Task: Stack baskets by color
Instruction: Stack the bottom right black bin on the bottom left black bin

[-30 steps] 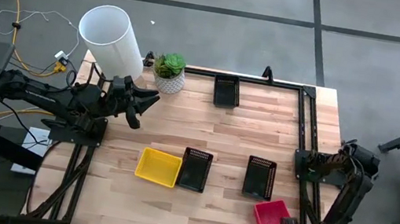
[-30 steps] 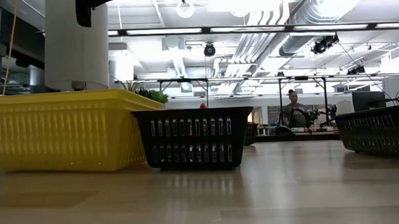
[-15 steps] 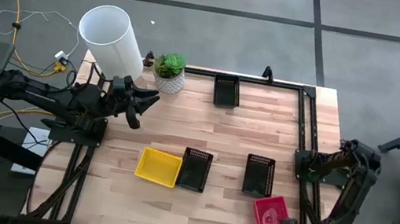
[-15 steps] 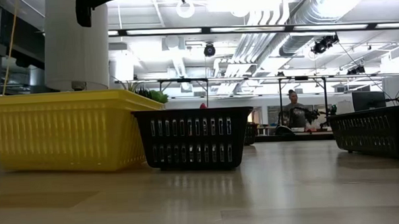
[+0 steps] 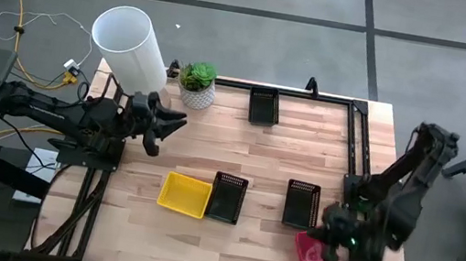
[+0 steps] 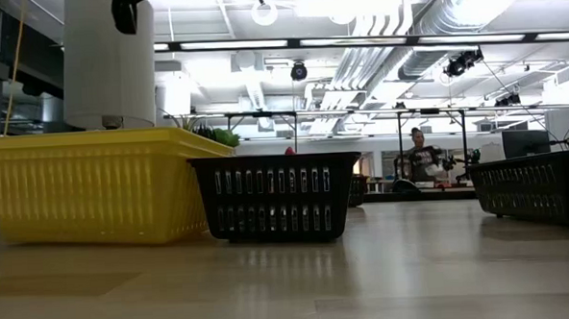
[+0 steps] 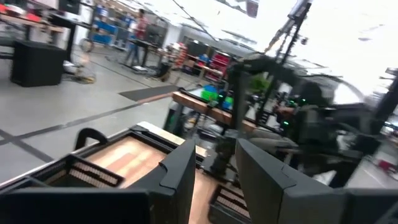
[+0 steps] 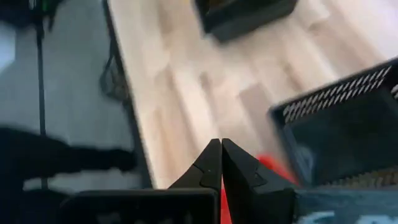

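Five baskets stand on their bases on the wooden table: a yellow one side by side with a black one, a second black one, a third black one at the far edge, and a red one near the right front corner. My right gripper is shut, hovering over the red basket's far end with nothing between its fingers. My left gripper waits open at the table's left side.
A tall white cylinder and a white pot with a green plant stand at the far left corner. Bare wood lies between the far black basket and the row of baskets. A person stands far off in the room behind.
My right arm has swung up from its folded pose at the near right corner; its shut gripper has risen, rolled, and moved toward the table's far side over the red basket. The red basket and the black one beside it have shifted slightly toward the far side; the other baskets stay where they were. My left gripper has shifted slightly.
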`<state>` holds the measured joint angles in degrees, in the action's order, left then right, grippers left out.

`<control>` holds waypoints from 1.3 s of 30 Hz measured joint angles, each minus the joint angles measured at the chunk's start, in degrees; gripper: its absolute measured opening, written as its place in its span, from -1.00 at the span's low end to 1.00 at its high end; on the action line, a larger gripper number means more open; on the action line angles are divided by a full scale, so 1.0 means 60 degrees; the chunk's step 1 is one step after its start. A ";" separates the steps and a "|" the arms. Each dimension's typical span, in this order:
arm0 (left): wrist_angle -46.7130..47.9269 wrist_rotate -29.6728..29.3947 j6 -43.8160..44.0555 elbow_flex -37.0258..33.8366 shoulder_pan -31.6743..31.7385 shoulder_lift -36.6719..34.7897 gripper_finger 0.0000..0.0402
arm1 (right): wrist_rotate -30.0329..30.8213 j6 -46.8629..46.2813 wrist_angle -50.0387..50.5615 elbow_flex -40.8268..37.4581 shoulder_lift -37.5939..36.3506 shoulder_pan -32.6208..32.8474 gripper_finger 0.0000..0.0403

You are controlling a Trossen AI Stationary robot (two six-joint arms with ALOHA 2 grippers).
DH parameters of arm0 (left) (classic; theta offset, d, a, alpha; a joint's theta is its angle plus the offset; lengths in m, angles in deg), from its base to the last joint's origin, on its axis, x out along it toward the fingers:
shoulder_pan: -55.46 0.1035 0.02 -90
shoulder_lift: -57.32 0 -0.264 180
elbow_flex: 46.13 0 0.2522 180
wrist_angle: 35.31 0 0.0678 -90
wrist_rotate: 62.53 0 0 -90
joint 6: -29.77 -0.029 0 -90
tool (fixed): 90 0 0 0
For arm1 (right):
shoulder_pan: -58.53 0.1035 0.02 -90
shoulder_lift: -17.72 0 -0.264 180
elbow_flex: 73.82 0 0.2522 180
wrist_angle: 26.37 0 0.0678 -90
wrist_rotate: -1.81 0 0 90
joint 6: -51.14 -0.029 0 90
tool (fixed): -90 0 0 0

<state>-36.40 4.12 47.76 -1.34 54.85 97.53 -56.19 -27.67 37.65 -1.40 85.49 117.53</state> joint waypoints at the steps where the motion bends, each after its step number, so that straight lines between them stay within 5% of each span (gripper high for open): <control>1: -0.0002 0.0146 0.0043 0.0000 -0.0004 0.0000 -0.48 | 0.0128 0.0149 -0.0394 -0.0505 -0.0337 -0.0260 -1.00; 4: -0.0003 0.0434 0.0384 0.0000 -0.0004 0.0000 -0.48 | 0.0786 0.1047 -0.2016 -0.1831 -0.1166 -0.1288 -1.00; 8: -0.0148 0.0832 0.0484 0.0004 -0.0007 0.0000 -0.48 | 0.1330 0.4082 -0.5692 -0.3173 -0.1745 -0.3026 -1.00; 13: -0.0736 0.0914 0.0352 0.0011 -0.0004 -0.0012 -0.48 | 0.0051 0.7593 -0.9335 -0.3731 -0.1797 -0.5395 -1.00; 18: -0.0634 0.1040 -0.0005 0.0207 -0.0004 -0.0191 -0.48 | -0.1129 0.9462 -1.1423 -0.3731 -0.1798 -0.7322 -1.00; 27: 0.1062 0.1756 -0.0105 0.0583 -0.0117 -0.0555 -0.48 | -0.2263 0.9468 -1.2255 -0.3731 -0.1797 -0.8607 -1.00; 39: 0.1539 0.1508 -0.0105 0.0586 -0.0109 -0.0650 -0.48 | -0.1979 0.9299 -1.2334 -0.3731 -0.1797 -0.8604 -1.00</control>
<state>-27.17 13.17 47.13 2.18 54.20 93.62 -68.06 28.12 -36.35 -23.79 74.71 65.91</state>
